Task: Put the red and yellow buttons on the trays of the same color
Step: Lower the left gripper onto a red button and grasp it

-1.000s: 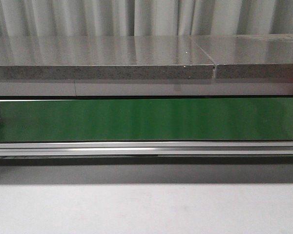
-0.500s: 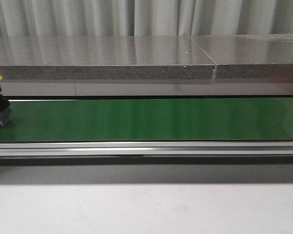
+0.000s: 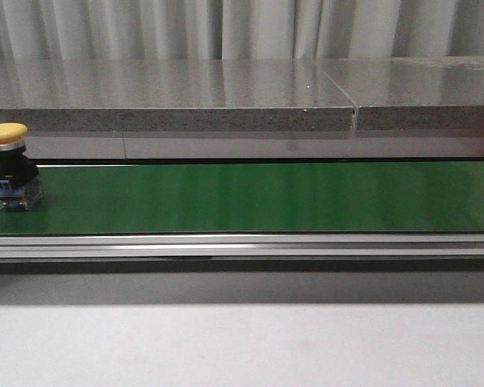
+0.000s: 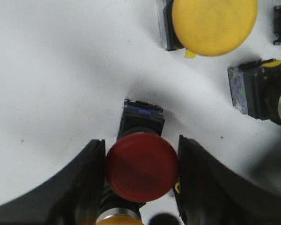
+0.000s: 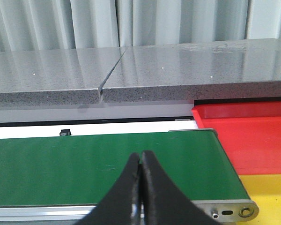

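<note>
A yellow-capped button (image 3: 8,165) stands upright on the green belt (image 3: 250,197) at its far left end. In the left wrist view my left gripper (image 4: 141,145) is shut on the cap of a red button (image 4: 141,166) over a white surface, one finger against each side. A large yellow button (image 4: 210,23) lies beyond it. My right gripper (image 5: 141,157) is shut and empty, held level, pointing at the belt. The red tray (image 5: 253,136) and the yellow tray (image 5: 271,192) lie just past the belt's right end. Neither gripper shows in the front view.
More buttons lie near the left gripper: one on its side (image 4: 262,93) and a yellow cap (image 4: 119,219) below the red one. A grey stone shelf (image 3: 169,97) runs behind the belt, and an aluminium rail (image 3: 242,246) along its front.
The yellow button has come into the front view from the left edge and moved rightward along the belt. Earlier only its edge showed.
</note>
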You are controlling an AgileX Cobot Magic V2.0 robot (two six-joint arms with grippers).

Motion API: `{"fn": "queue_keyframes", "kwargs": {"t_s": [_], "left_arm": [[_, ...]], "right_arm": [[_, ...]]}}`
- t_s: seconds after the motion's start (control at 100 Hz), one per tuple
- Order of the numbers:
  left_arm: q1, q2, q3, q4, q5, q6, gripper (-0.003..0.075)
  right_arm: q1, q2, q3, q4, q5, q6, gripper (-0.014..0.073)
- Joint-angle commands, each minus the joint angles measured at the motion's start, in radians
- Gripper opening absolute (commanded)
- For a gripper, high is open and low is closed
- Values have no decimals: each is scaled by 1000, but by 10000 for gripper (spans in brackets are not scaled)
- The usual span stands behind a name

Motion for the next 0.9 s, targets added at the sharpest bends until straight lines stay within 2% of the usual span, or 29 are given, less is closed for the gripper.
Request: {"fn": "queue_keyframes", "kwargs": {"t_s": [0.0, 0.49, 0.71, 0.89], "left_arm": [[5, -46, -22, -14, -14, -2, 237], [0, -178, -27, -15, 31, -5, 237], [-53, -273, -30, -13, 60, -5, 237], [-129, -297, -101, -9, 132, -5, 237]], "right_arm": [[-7, -13, -14, -10, -77, -2, -65], [-7, -13, -14, -10, -77, -2, -65], [-7, -13, -14, -10, -77, -2, -65], [-7, -13, -14, -10, -77, -2, -65]]}}
